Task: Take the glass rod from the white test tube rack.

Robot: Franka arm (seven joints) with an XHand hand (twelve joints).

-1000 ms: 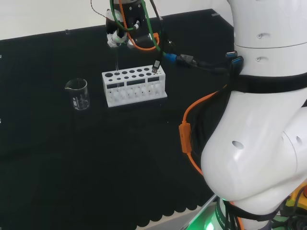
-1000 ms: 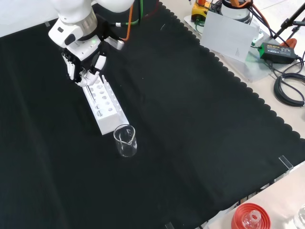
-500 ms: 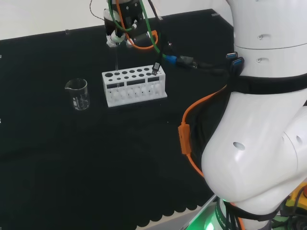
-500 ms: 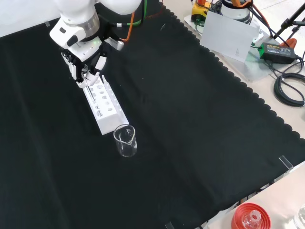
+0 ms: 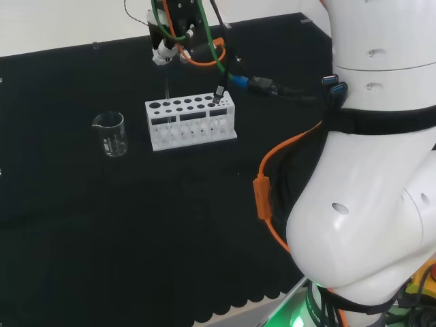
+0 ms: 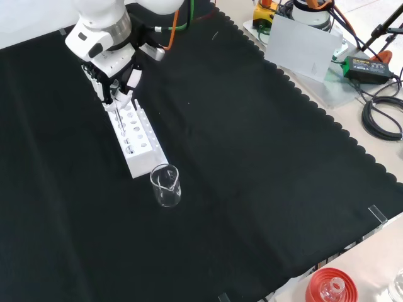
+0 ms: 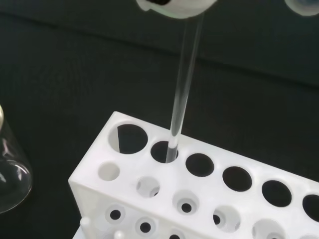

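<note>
Standing on the black cloth, the white test tube rack [image 7: 199, 194] keeps the glass rod's [image 7: 183, 84] lower end in its second hole. The hand [image 5: 165, 49] seemingly pinches the rod's top; lift straight up, clear of the rim.

The glass rod [image 7: 182, 89] is a thin, clear, straight stick that stands nearly upright, its lower end still inside the second hole from one end of the white test tube rack [image 7: 209, 199] and its upper end pinched between the fingertips of the hand [image 7: 172, 6]. The rack is a long white block with two rows of round holes along its top plate and smaller holes in the shelf beneath. In the head view it rests flat on the black cloth, the rod [image 5: 166, 88] rising from near its left end [image 5: 191, 121].
</note>
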